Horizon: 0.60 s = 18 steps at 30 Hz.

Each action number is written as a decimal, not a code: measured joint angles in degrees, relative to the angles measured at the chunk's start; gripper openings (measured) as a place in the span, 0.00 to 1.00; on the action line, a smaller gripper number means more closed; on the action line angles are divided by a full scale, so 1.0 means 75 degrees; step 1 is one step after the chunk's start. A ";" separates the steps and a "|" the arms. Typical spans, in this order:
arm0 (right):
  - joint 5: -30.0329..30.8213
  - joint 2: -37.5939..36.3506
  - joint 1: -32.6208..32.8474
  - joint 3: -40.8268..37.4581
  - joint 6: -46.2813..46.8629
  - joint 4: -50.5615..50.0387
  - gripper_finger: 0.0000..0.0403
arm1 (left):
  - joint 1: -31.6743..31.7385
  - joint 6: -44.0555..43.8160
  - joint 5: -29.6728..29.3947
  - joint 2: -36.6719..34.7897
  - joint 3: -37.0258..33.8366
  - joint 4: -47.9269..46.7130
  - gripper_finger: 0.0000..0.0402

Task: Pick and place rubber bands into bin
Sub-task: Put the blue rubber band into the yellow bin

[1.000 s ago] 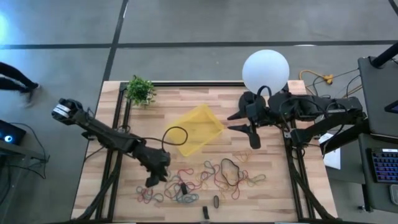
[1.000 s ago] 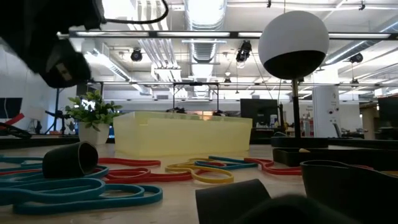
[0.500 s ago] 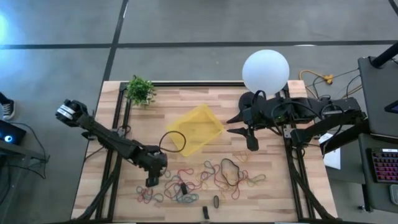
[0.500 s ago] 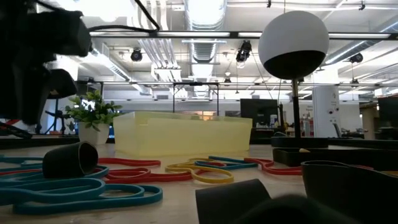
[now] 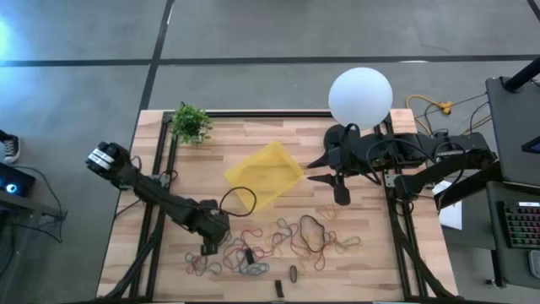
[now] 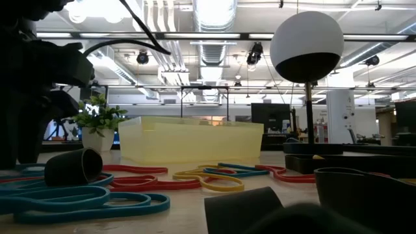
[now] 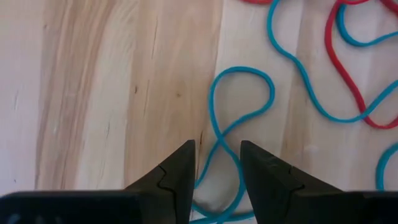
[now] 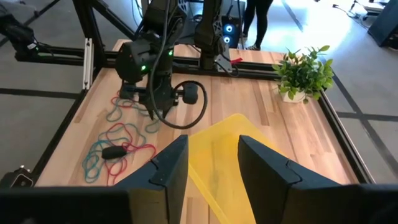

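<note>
**Q:** Where's everything sitting on the desk (image 5: 363, 257) right now?

**A:** The white lamp globe (image 5: 360, 95) is at the back edge, right of centre, and the little plant (image 5: 191, 123) is at the back-left corner. The yellow bin (image 5: 264, 174) sits around the middle, turned diagonal. The rubber bands (image 5: 278, 245) are spread along the front edge, with a black ring (image 5: 311, 231) among them.

**Q:** And your grippers?

**A:** My left gripper (image 5: 207, 250) is down at the front-left end of the pile, fingers (image 7: 177, 176) partly open either side of a blue band (image 7: 231, 134), holding nothing. My right gripper (image 5: 331, 181) hangs just right of the bin, also partly open and empty.
</note>
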 joint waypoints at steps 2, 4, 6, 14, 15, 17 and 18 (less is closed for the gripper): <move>0.0052 -0.0001 0.0000 0.0000 -0.0002 0.0007 0.32 | -0.0004 0.0006 -0.0004 0.0078 0.0033 0.0014 0.28; 0.0056 -0.0006 0.0000 0.0000 -0.0004 0.0013 0.32 | -0.0006 0.0015 -0.0012 0.0190 0.0103 0.0000 0.28; 0.0058 -0.0006 0.0000 0.0000 -0.0004 0.0018 0.31 | -0.0009 0.0045 -0.0017 0.0346 0.0190 -0.0049 0.28; 0.0059 -0.0012 0.0000 -0.0009 0.0007 0.0022 0.29 | 0.0000 0.0052 -0.0032 0.0829 0.0463 -0.0068 0.28; 0.0056 -0.0012 0.0000 -0.0009 0.0001 0.0022 0.29 | 0.0000 0.0026 -0.0036 0.0828 0.0462 -0.0061 0.28; 0.0059 -0.0012 0.0000 -0.0009 0.0001 0.0030 0.28 | 0.0000 0.0000 -0.0038 0.0818 0.0440 -0.0046 0.28; 0.0059 -0.0012 0.0000 -0.0009 -0.0001 0.0033 0.28 | 0.0000 -0.0003 -0.0055 0.0826 0.0439 -0.0051 0.28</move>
